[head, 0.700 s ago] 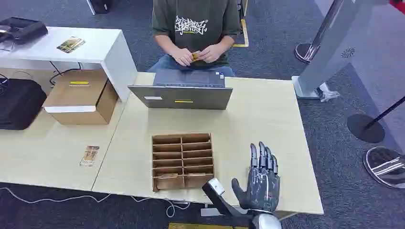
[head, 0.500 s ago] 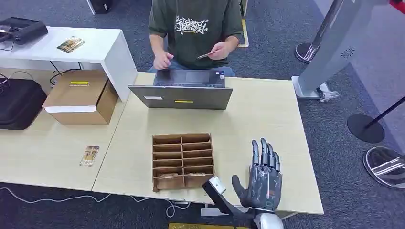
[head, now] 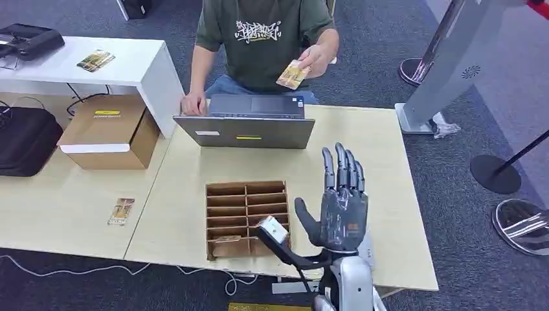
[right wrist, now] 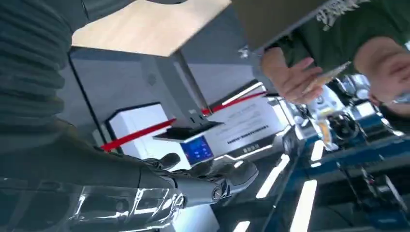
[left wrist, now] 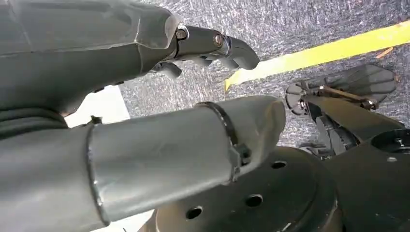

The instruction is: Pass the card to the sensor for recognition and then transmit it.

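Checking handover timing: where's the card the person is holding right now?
Head view: the card is in the person's hand, raised above the laptop's far right corner, well beyond the raised right robot hand.

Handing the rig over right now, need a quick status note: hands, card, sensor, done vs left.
Right robot hand: raised over the table, fingers apart, holding nothing.
Left robot hand: hanging low near the floor; it is open.
Card: held out by the person's hand beyond the laptop, apart from the right robot hand.
Other cards: one on the left table, one on the white desk.
Grey stand, possibly the sensor: far right.
Done: nothing yet.
Left: take card, present it, pass on.
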`<action>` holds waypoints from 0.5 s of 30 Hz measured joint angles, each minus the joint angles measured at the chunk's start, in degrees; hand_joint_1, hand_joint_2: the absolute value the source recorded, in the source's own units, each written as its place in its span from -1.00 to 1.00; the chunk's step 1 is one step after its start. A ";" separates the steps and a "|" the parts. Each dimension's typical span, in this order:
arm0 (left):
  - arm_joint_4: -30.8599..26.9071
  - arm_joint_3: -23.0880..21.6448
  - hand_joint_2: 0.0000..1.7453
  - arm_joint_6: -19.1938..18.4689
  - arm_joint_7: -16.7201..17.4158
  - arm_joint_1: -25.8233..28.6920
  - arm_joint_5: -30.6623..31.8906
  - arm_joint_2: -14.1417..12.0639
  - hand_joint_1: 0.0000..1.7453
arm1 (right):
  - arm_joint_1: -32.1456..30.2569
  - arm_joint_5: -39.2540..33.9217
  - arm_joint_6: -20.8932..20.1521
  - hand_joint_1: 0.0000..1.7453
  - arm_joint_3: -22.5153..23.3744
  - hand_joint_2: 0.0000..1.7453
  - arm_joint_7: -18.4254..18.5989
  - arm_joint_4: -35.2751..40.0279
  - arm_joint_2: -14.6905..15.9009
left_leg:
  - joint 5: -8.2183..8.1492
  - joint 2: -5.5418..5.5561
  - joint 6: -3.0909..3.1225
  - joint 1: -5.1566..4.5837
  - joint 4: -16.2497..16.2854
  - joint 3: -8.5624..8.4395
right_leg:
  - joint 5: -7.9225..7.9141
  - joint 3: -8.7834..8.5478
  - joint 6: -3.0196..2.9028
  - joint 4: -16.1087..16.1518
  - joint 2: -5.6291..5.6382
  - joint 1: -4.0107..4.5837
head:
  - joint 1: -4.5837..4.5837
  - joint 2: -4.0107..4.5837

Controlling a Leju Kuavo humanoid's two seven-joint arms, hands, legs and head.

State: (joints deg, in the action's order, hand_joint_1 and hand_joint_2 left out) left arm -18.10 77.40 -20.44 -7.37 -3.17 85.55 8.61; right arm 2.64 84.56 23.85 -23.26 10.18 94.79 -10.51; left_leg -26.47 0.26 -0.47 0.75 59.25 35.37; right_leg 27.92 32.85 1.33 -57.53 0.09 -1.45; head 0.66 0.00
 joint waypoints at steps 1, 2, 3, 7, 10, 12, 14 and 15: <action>0.00 -0.02 -1.00 0.00 -0.09 0.02 0.39 0.00 -1.00 | 1.80 -0.45 -0.02 -1.00 -0.24 1.00 -0.13 -0.75 -0.26 | 0.00 0.01 0.00 0.00 0.00 0.00 | 0.00 0.00 0.00 0.00 -0.01 0.00 | 0.00 0.00; 0.00 -0.09 -1.00 0.00 -0.17 0.04 0.72 -0.02 -1.00 | 3.51 -0.96 -0.11 -1.00 -0.35 1.00 -0.24 -1.54 -0.54 | 0.01 0.01 0.00 0.00 0.00 0.00 | -0.01 0.00 0.00 0.00 -0.01 0.00 | 0.02 0.00; 0.00 -0.15 -1.00 0.04 -0.20 0.04 1.03 -0.04 -1.00 | 5.25 -1.33 -0.15 -1.00 -0.37 1.00 -0.37 -2.30 -0.79 | 0.01 0.00 0.00 0.00 0.00 0.00 | -0.01 -0.01 -0.01 -0.01 -0.01 0.00 | 0.02 0.00; 0.00 -0.85 -1.00 0.59 -0.24 -0.07 2.12 -0.37 -1.00 | 12.06 -2.05 -1.14 -1.00 -0.59 1.00 -0.61 -6.43 -1.49 | 0.04 0.01 0.01 0.00 0.01 -0.01 | -0.04 -0.01 -0.03 -0.01 -0.01 0.00 | 0.02 0.00; 0.17 -1.55 -1.00 1.14 -0.04 -0.21 2.43 -0.85 -1.00 | 15.80 -1.73 -1.66 -1.00 -0.89 1.00 -0.70 -9.85 -2.01 | 0.04 0.01 0.00 0.00 0.01 -0.01 | -0.05 0.00 -0.03 -0.01 -0.02 0.00 | 0.02 0.00; 0.39 -1.81 -1.00 1.25 -0.04 -0.27 2.67 -1.18 -1.00 | 17.81 -1.22 -1.49 -1.00 -1.33 1.00 -0.98 -11.69 -2.30 | 0.04 0.00 0.00 0.00 0.01 -0.01 | -0.05 0.00 -0.03 -0.01 0.00 0.00 | 0.00 0.00; 0.68 -2.19 -1.00 1.25 0.02 -0.32 2.75 -1.51 -1.00 | 19.61 -0.81 -1.49 -1.00 -1.77 1.00 -1.09 -13.73 -2.51 | 0.04 0.01 0.00 0.00 0.01 -0.01 | -0.04 0.00 -0.03 -0.02 -0.01 0.00 | 0.02 0.00; 0.79 -2.45 -1.00 1.22 0.04 -0.34 2.75 -1.64 -1.00 | 20.43 -0.53 -1.49 -1.00 -2.03 1.00 -1.20 -14.94 -2.66 | 0.04 0.01 0.00 0.00 0.01 0.00 | -0.04 0.00 -0.03 -0.02 -0.01 0.00 | 0.02 0.00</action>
State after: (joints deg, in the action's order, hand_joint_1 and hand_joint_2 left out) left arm -17.31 74.95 -19.21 -7.32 -3.52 88.30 6.97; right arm 23.07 84.04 22.36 -25.29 8.98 79.85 -13.18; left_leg -26.43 0.27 -0.47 0.75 59.25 35.36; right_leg 27.88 32.86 1.30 -57.54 0.08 -1.45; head 0.68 0.00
